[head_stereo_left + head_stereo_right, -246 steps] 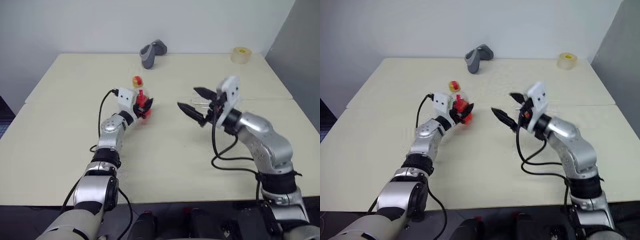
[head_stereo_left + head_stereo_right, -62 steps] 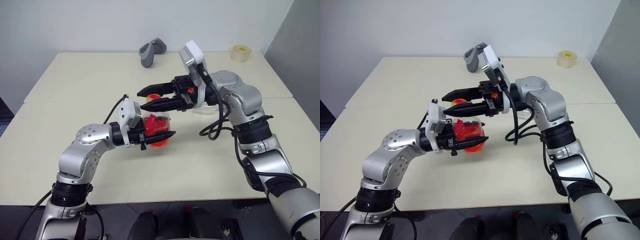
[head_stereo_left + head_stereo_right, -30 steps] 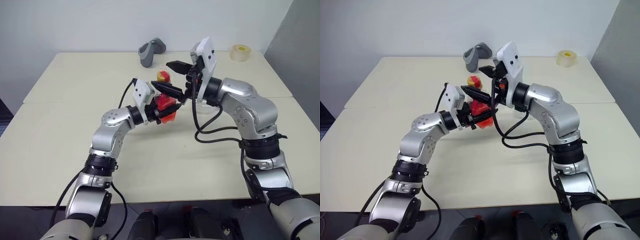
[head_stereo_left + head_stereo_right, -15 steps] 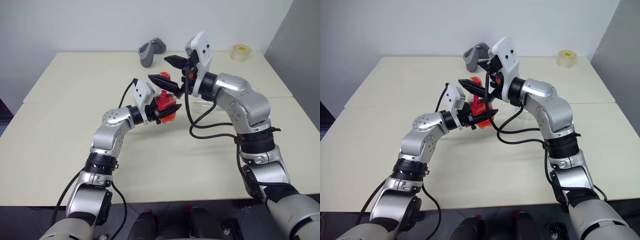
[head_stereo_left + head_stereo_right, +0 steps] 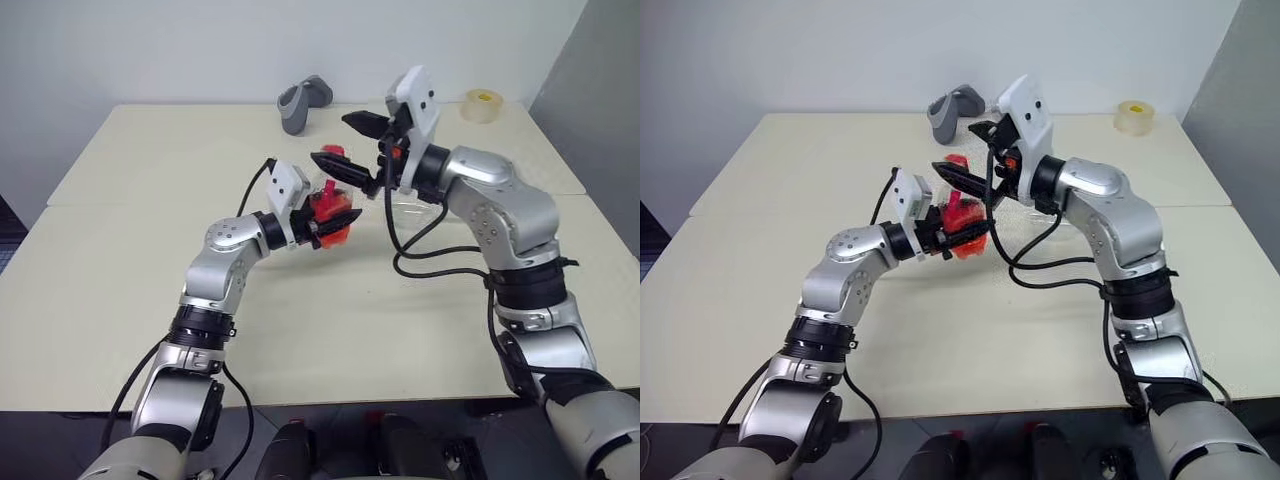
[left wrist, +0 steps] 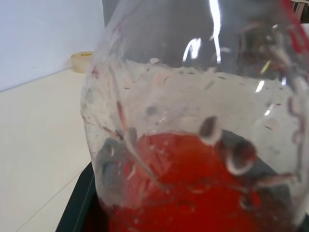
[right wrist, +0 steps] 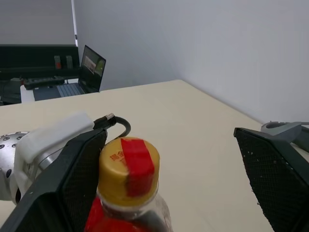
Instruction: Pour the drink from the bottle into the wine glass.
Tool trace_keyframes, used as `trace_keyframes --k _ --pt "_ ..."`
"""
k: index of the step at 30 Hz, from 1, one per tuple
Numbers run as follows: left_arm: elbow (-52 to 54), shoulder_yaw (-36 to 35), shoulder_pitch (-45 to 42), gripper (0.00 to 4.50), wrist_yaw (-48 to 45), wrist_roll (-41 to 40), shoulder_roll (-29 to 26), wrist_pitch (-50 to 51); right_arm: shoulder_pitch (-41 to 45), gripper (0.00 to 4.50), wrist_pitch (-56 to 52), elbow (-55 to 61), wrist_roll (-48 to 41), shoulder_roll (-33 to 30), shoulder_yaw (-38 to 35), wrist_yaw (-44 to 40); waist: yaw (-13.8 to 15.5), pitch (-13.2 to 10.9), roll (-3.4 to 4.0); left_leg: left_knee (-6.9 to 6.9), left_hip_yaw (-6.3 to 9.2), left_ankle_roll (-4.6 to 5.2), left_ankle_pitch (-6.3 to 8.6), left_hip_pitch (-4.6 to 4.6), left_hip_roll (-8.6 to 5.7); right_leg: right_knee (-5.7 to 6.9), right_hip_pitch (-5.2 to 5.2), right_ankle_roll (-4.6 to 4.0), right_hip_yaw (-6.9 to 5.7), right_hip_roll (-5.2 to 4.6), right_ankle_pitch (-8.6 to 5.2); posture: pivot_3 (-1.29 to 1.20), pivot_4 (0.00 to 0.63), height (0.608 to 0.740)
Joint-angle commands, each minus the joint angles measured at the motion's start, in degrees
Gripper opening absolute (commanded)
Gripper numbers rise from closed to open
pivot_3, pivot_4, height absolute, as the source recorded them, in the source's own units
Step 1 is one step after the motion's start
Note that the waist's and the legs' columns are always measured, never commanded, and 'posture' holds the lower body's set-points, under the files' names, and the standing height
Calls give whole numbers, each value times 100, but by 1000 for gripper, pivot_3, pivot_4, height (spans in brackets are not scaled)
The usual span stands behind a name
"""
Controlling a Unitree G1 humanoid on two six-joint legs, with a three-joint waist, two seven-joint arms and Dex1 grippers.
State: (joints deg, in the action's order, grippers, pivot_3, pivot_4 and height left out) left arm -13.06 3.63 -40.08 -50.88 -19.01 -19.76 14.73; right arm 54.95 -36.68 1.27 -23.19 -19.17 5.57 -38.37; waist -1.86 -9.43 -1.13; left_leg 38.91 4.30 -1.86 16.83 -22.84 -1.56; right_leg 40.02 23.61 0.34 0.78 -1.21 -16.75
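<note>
My left gripper [image 5: 333,222] is shut on the bottle [image 5: 325,205], holding it upright over the middle of the table. The red drink [image 6: 193,198] fills its lower part. My right gripper [image 5: 350,145] is open, with one finger on each side of the bottle's yellow cap [image 7: 128,164], which has a red strip across it. The fingers [image 7: 72,183] stand apart from the cap. The wine glass [image 5: 408,207] shows faintly on the table behind my right forearm.
A grey object [image 5: 305,103] lies at the table's far edge and a roll of tape [image 5: 482,106] sits at the far right corner. A seam [image 5: 120,200] runs across the cream table. A laptop [image 7: 91,65] stands beyond the table.
Over several seconds my left gripper lifted the bottle off the table and my right gripper came over to its cap. In the last second my left arm has not noticeably moved, but my right gripper is still moving.
</note>
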Motion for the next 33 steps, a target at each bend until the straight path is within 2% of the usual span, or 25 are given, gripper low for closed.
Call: trace_keyframes --k 1,8,15,24,33 --pt "329 -196 -70 2220 -94 -120 -81 -186 -191 4474 -185 142 6 -516 -607 131 2 0 0 0 0 0 0 0 0 0 0 0 0 0 0 0 150 740" --pt "191 -213 -173 2220 -139 -94 -61 -271 -367 4474 -280 170 -73 -924 -689 106 3 0 0 1 -1 3 2 0 -2 -2 -5 1 0 -1 0 0 150 740" --pt "165 -228 -172 2220 -157 -58 -47 -312 -537 4474 -421 459 -329 -906 -656 -121 1 0 0 -1 -5 7 4 -1 4 -1 -3 1 1 2 0 0 150 740" --pt "139 -227 -193 2220 -146 -38 -52 -321 -340 4474 -786 895 -904 -398 -542 -219 2 0 0 1 -2 5 3 0 3 -2 -4 1 0 2 0 0 150 740" --pt "120 -211 -210 2220 -177 -26 -56 -318 172 4474 -227 172 -466 351 -277 33 -1 0 0 0 -1 0 0 2 3 0 -3 0 -1 2 0 0 150 740"
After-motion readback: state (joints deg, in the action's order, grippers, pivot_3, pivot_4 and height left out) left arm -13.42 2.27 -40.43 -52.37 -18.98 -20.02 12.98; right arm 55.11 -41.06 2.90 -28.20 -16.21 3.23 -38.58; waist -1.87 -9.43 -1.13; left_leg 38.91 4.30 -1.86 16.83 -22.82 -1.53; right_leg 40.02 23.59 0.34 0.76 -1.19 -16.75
